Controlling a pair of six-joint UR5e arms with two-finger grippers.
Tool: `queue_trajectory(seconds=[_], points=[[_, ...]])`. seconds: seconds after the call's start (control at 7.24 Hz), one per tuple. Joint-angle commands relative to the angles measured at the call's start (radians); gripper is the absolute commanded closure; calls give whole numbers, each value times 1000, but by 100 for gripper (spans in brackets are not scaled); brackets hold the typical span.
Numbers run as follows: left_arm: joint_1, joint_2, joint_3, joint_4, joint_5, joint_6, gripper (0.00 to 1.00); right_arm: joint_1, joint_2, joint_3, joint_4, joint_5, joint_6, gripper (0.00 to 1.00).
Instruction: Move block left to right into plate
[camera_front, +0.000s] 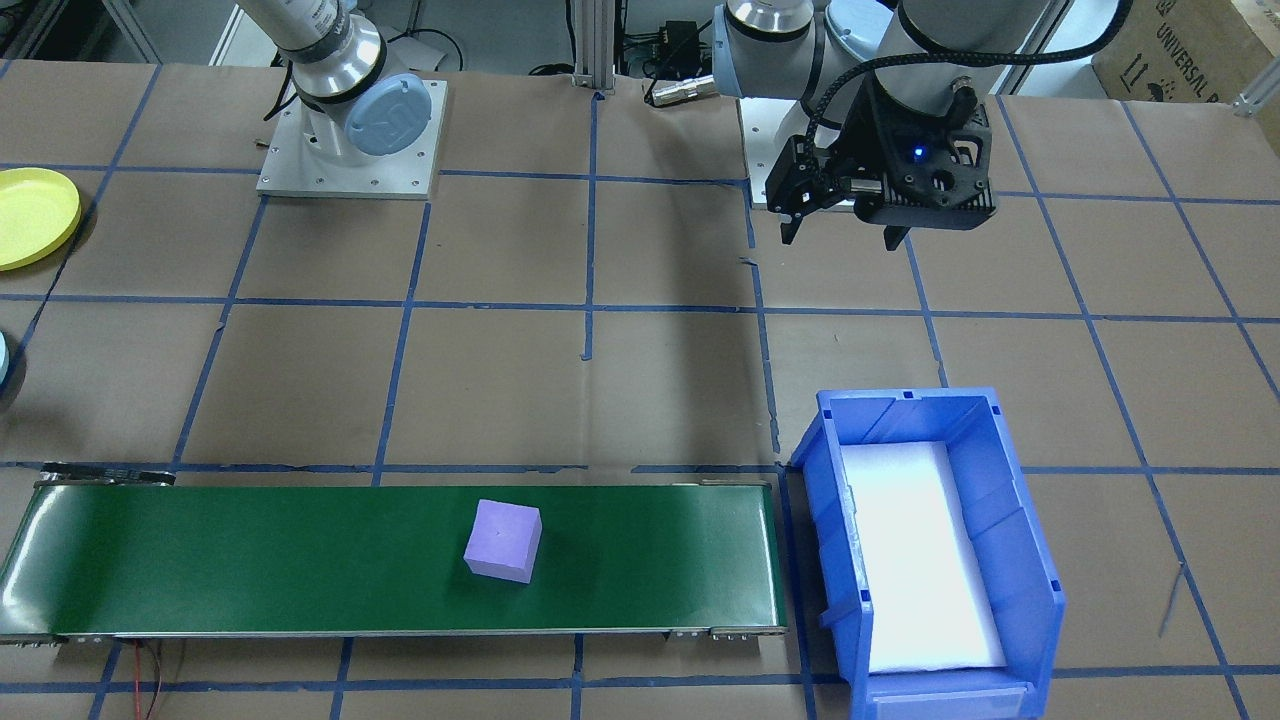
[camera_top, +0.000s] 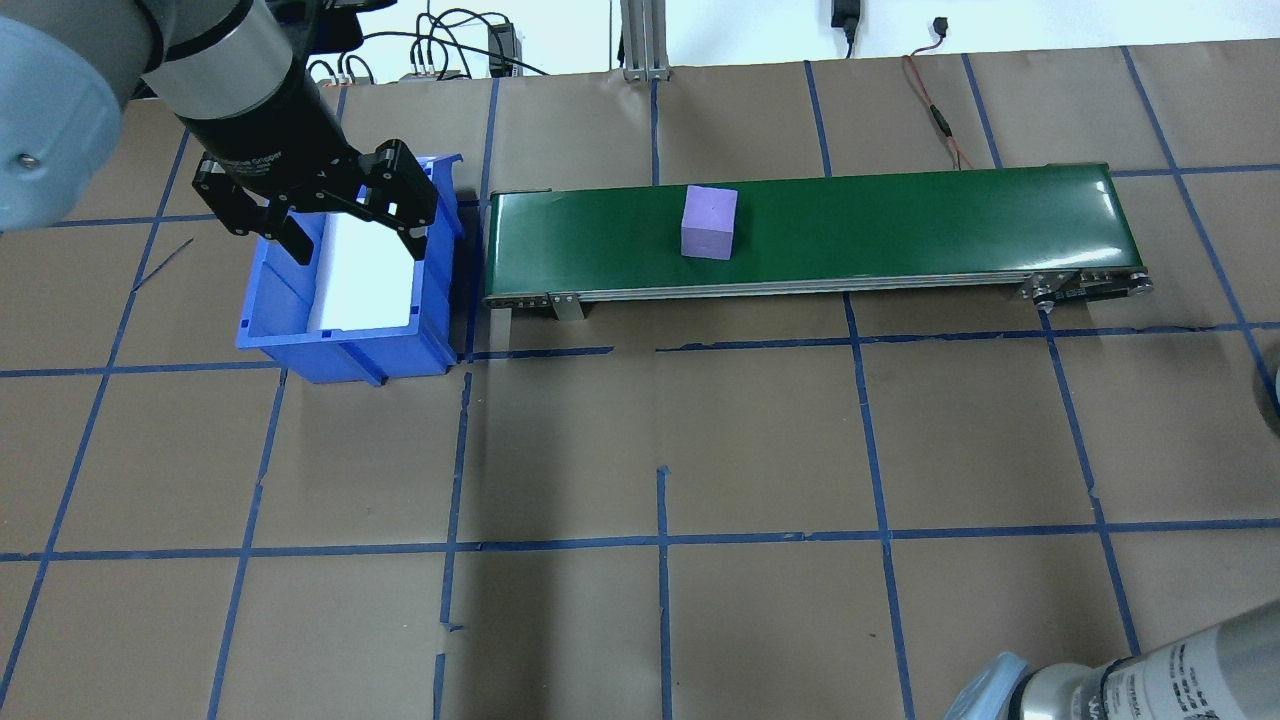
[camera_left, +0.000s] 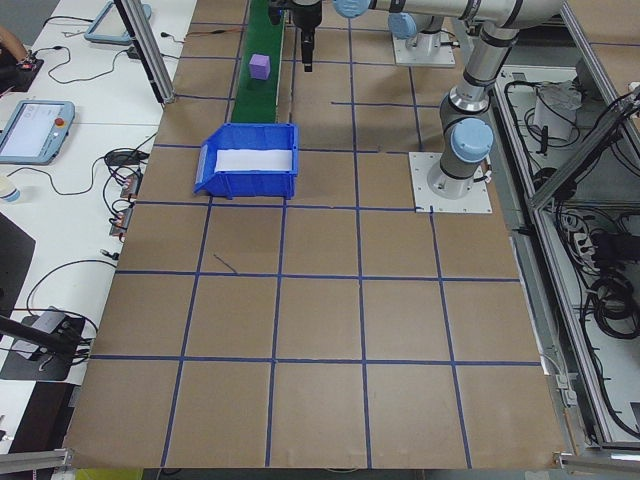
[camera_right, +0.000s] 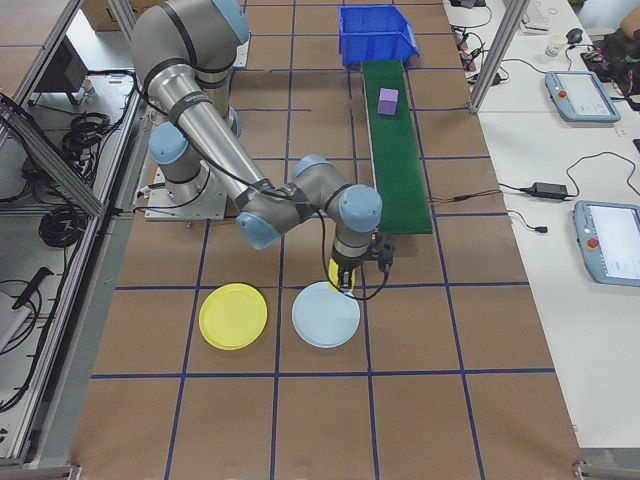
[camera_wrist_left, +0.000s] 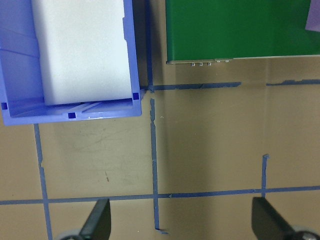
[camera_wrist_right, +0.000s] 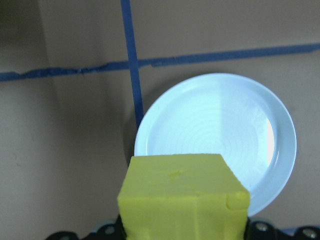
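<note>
Right wrist-mounted view shows a yellow block (camera_wrist_right: 184, 197) clamped in the right gripper (camera_wrist_right: 184, 227), hanging above the near edge of a pale blue plate (camera_wrist_right: 220, 125). From the exterior right camera the yellow plate (camera_right: 233, 316) lies just beside that pale plate, apart from it, on the side nearer the robot's base. A purple block (camera_top: 709, 222) sits about midway along the green conveyor belt (camera_top: 900, 220), untouched. The left gripper (camera_top: 340, 215) hovers with its fingers spread wide and nothing between them, above the table on the robot's side of the blue bin (camera_front: 1010, 520), which stands just off the belt's end and has a white pad inside.
</note>
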Motion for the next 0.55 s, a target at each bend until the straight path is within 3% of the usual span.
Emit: queue_trajectory(seconds=[0.0, 0.28, 0.41], points=[[-3, -2, -4, -40, 0, 0, 0, -168, -136, 213, -10, -2, -69, 69], [-3, 4, 19, -80, 0, 1, 0, -295, -136, 313, -127, -4, -202, 69], [3, 4, 5, -92, 0, 3, 0, -354, -136, 328, -127, -16, -224, 69]])
